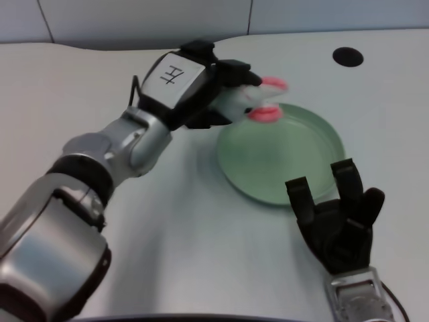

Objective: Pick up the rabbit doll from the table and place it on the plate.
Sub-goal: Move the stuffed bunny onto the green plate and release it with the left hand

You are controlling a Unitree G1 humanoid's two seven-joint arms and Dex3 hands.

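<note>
One doll: rabbit doll [253, 104] gripped in left robot hand [201, 87]
Ears: pointed right, over plate [315, 164] near rim
Placement: judged plate just right, below

A smooth white worktop [167, 241] with a curved far edge fills most of the view. A round black hole [347, 57] sits near its far right. Pale grey wall panels [134, 17] stand behind.

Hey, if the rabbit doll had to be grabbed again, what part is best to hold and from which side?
Hold the rabbit doll by its white body, coming from the picture's left as the left robot hand does now. That leaves the thin pink ears poking out free toward the green plate; they look too floppy to grip.
</note>
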